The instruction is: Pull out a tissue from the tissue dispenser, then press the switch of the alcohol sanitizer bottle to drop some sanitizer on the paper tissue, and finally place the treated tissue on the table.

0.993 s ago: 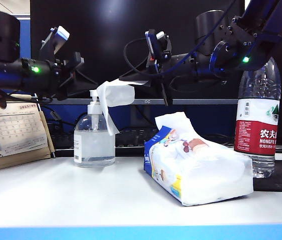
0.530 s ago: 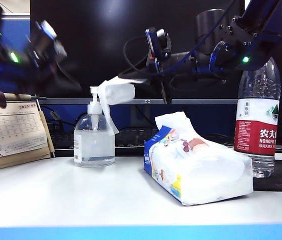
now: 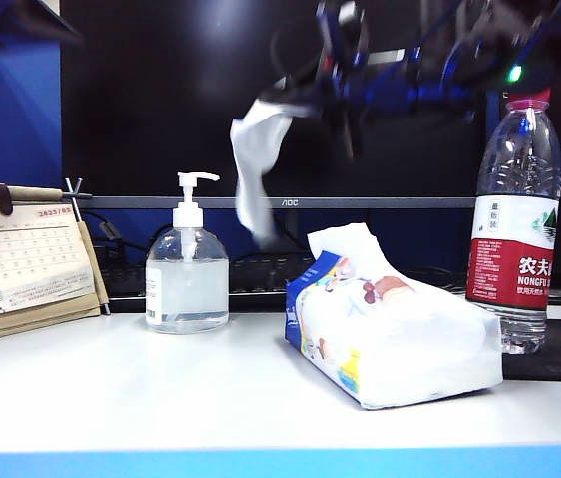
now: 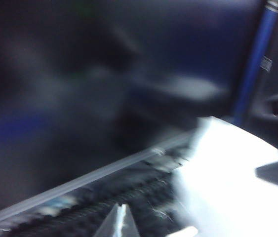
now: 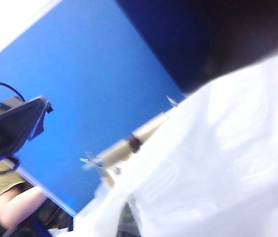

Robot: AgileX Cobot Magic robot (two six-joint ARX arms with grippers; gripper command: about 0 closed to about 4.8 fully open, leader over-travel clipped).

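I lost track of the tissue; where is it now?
In the exterior view the tissue hangs in mid-air from the shut right pincer, above and between the alcohol sanitizer bottle and the tissue dispenser.

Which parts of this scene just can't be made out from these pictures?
- Left claw: no view shows it; the left wrist view is motion blur.
- Right claw: blurred in the exterior view; the thin white paper tissue hides it in the right wrist view.
- Small print on the desk calendar: too small.
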